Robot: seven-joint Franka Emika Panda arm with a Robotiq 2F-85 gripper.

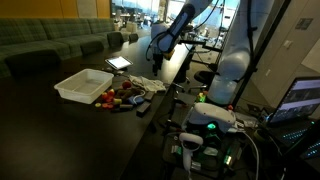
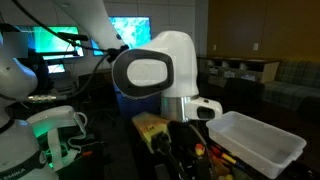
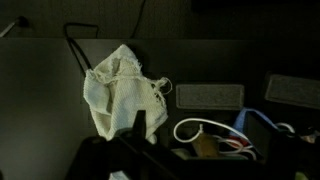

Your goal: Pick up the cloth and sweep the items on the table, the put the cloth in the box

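No text, label, brand or number could be read in any view, except "EMIKA" on the white arm base in an exterior view. The lit laptop screen (image 1: 303, 98) and the bright cyan wall monitor (image 2: 128, 32), each in an exterior view, showed only coloured blur. The white rounded arm housing (image 2: 160, 68) bore a dark panel with no legible marking.

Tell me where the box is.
In an exterior view the box sits on the table, picture-left of the items.
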